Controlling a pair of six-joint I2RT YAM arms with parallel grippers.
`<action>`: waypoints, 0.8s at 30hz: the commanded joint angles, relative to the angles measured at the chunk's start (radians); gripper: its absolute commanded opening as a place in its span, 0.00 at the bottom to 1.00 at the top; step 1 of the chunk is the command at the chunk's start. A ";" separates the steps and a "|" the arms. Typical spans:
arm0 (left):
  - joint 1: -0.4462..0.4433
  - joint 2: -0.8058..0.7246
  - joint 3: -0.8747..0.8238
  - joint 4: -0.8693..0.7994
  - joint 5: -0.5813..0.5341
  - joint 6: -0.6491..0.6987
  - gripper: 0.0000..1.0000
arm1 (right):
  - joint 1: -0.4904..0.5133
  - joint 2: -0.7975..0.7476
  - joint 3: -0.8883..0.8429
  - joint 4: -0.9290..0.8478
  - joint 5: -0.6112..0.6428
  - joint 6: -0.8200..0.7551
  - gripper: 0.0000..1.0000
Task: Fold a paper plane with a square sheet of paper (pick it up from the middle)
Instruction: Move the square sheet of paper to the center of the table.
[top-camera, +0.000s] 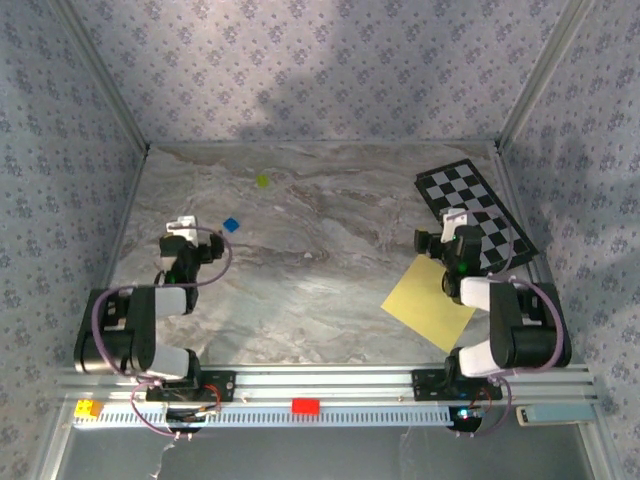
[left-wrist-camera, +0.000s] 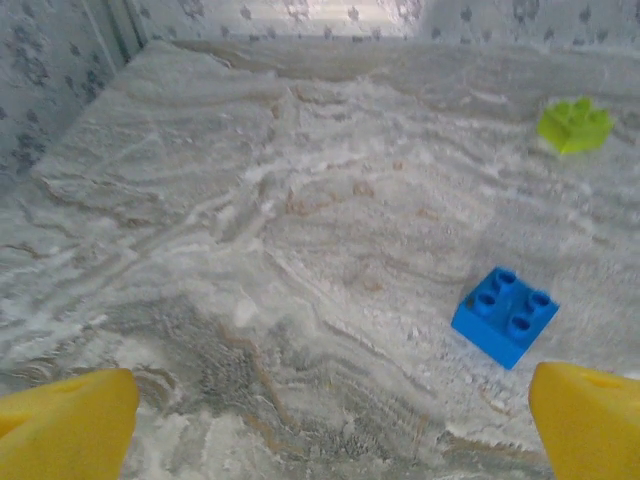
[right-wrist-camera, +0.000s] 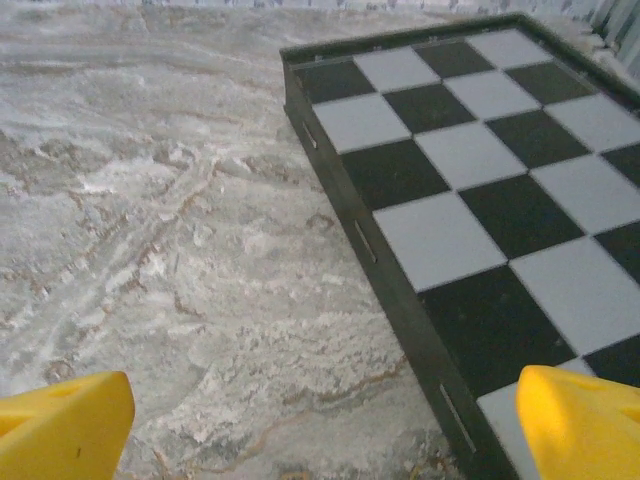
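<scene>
Over on the left, the left gripper (top-camera: 183, 230) hangs low above the marbled table (top-camera: 330, 260) with its jaws spread wide and nothing between them. Its own camera shows bare stone in the gap between the yellow fingertips (left-wrist-camera: 62, 428). A blue block (top-camera: 232, 225) lies just ahead and to its right, and a yellow-green block (top-camera: 263, 181) lies farther back. Neither belongs to the job, but this arm is on the move.

Right of centre, the square sheet of paper (top-camera: 425, 298) lies flat and unfolded near the front edge, turned like a diamond. The right arm reaches across its right-hand part, so that edge is hidden.

The right gripper (top-camera: 455, 222) is also wide open and holds nothing. It sits beyond the sheet's far corner, over the near left edge of the checkered board (top-camera: 478, 205). From its wrist the board's dark rim runs between the fingertips (right-wrist-camera: 578, 425), with no yellow paper below. No fold is started. To take the sheet by its middle, this gripper would likely have to draw back toward its base.
</scene>
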 joint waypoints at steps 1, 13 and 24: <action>0.005 -0.130 0.094 -0.227 -0.064 -0.070 1.00 | -0.005 -0.108 0.125 -0.284 -0.022 0.057 1.00; 0.034 -0.474 0.305 -0.989 0.069 -0.516 1.00 | -0.019 -0.253 0.312 -1.043 -0.296 0.519 0.96; -0.054 -0.520 0.201 -0.949 0.399 -0.747 1.00 | 0.092 -0.260 0.154 -1.130 -0.154 0.653 0.82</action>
